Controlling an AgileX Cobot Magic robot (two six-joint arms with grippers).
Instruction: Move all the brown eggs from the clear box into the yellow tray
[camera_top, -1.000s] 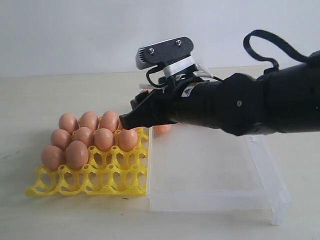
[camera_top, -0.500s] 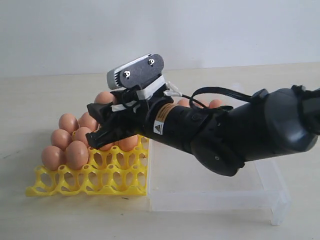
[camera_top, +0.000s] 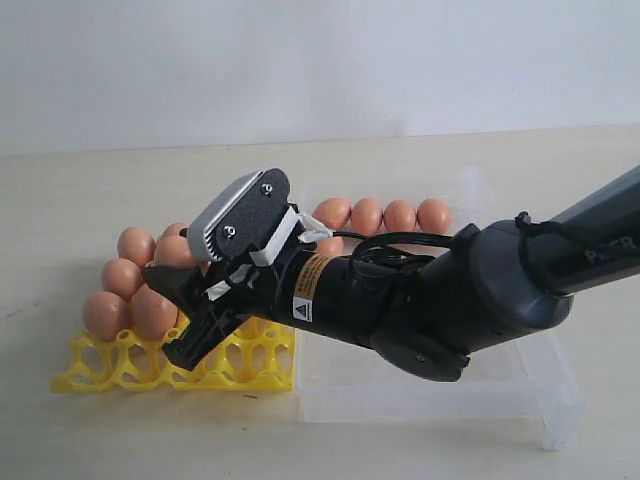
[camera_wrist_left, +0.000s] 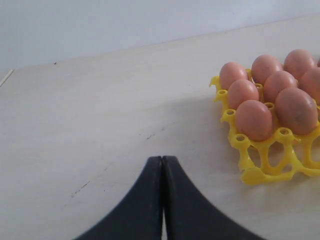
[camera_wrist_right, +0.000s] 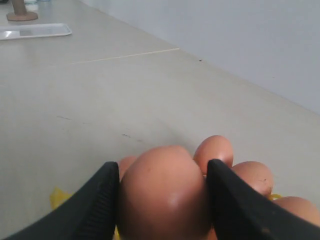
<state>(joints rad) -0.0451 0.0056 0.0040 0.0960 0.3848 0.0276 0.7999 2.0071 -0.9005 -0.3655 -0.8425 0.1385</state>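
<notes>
- In the exterior view we are seeing the right gripper (camera_top: 178, 315) hanging low over the near side of the yellow tray (camera_top: 110, 368). Its dark arm is slanting down across the clear box (camera_top: 440, 405), which is standing just beside the tray.
- The brown eggs (camera_top: 120, 277) are filling the far rows of the yellow tray, while its nearest row is showing bare lattice.
- Four more eggs (camera_top: 400, 215) are sitting in a line along the back wall of the clear box, roughly level with the tray's far side.
- From this side we are not able to tell what is sitting between the jaws, since the fingers and the tray's eggs are overlapping.
- In the left wrist view we are seeing the left gripper (camera_wrist_left: 162, 159) with its two black fingers pressed flat together and nothing between them.
- It is hanging over the bare table (camera_wrist_left: 100, 125), well apart from the yellow tray (camera_wrist_left: 255, 175).
- Only one end of the tray is showing here. Brown eggs (camera_wrist_left: 254, 120) are sitting in its cups, and an empty strip of lattice is showing along one edge.
- In the right wrist view we are seeing the right gripper (camera_wrist_right: 162, 202) clamped on the gripped egg (camera_wrist_right: 160, 172), with one black finger (camera_wrist_right: 100, 200) pressing each side.
- Other brown eggs (camera_wrist_right: 214, 150) are crowding just behind the gripped egg, and a sliver of the yellow tray (camera_wrist_right: 59, 196) is peeking out beside the finger.
</notes>
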